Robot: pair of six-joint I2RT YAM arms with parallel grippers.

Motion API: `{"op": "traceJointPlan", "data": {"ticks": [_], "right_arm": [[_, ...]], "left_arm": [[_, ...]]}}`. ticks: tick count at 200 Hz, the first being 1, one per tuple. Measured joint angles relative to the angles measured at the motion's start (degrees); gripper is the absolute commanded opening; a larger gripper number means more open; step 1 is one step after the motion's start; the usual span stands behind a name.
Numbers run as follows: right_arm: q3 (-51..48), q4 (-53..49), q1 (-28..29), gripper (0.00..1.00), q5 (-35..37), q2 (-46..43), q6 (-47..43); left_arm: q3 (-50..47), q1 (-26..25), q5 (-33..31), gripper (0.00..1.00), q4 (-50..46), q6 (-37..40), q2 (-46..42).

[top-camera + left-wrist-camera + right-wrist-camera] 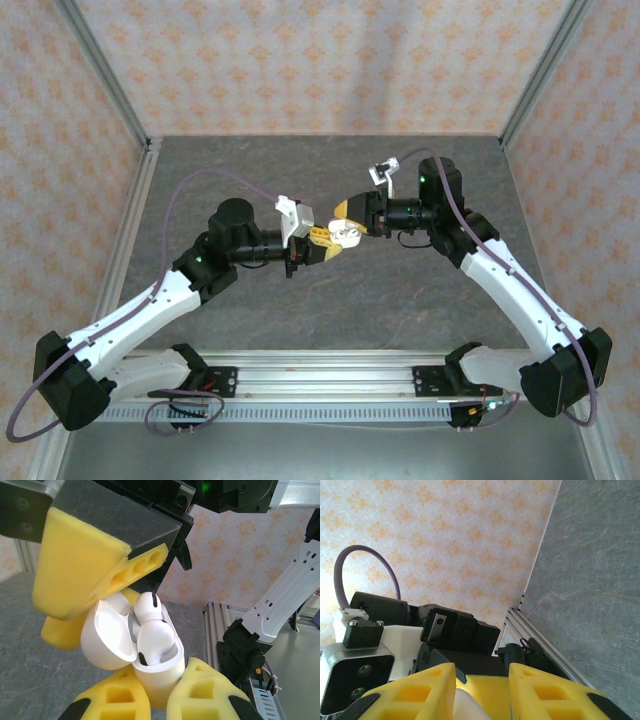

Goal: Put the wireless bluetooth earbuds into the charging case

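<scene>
Top external view: the left gripper (322,246) and right gripper (349,224) meet above the middle of the tabletop (300,170). Left wrist view: the left fingers (200,690) are clamped on the base of the white charging case (156,676). Its lid (107,642) hangs open to the left, and two white earbuds sit in the case. The right fingers (80,570) stand slightly apart at the lid; I cannot tell whether they grip it.

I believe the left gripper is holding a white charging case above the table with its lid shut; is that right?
Not quite: the lid is open, not shut. The left wrist view shows it swung back, with two white earbuds sitting inside. Otherwise yes, the left gripper holds the white charging case above the table.
</scene>
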Motion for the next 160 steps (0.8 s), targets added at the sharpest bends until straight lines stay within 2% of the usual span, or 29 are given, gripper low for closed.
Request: {"op": "traceJointPlan", "data": {"ticks": [48, 67, 80, 160], "right_arm": [[0.00, 0.00, 0.00, 0.34, -0.11, 0.00, -0.87], [0.00, -0.02, 0.07, 0.42, -0.15, 0.00, -1.60], [0.00, -0.02, 0.52, 0.44, -0.26, -0.07, -2.21], [-0.22, 3.82, 0.72, 0.44, 0.09, -3.91, -1.62]], "left_arm": [[0.00, 0.00, 0.00, 0.00, -0.17, 0.00, -0.02], [0.00, 0.00, -0.11, 0.00, -0.17, 0.00, -0.02], [0.00, 0.00, -0.42, 0.00, -0.22, -0.02, -0.02], [-0.02, -0.24, -0.61, 0.00, 0.63, -0.02, -1.27]]}}
